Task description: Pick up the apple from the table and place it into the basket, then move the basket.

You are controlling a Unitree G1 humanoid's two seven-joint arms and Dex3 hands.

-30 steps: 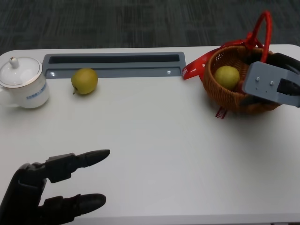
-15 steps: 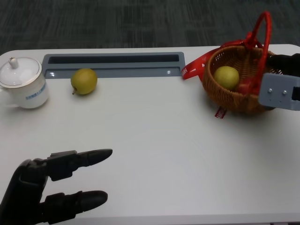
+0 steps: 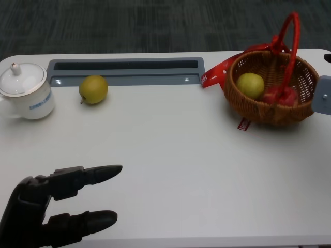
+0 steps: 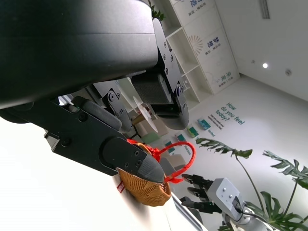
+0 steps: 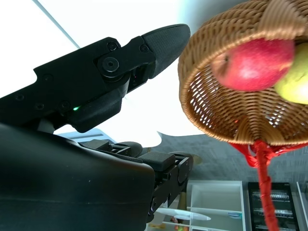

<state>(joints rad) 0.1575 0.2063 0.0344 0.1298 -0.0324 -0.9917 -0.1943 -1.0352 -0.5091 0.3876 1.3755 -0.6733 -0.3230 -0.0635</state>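
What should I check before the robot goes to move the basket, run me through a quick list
1. Apple inside the basket: ok, it lies beside a yellow-green fruit.
2. Right hand holds nothing: ok, its fingers are apart and off the basket.
3. Red handle upright and reachable: ok.
4. Left hand out of the way: ok, it is open at the near table edge.
5. Second yellow-green fruit and teacup far from the basket: ok.
6. Red ribbon free of snags: cannot tell.
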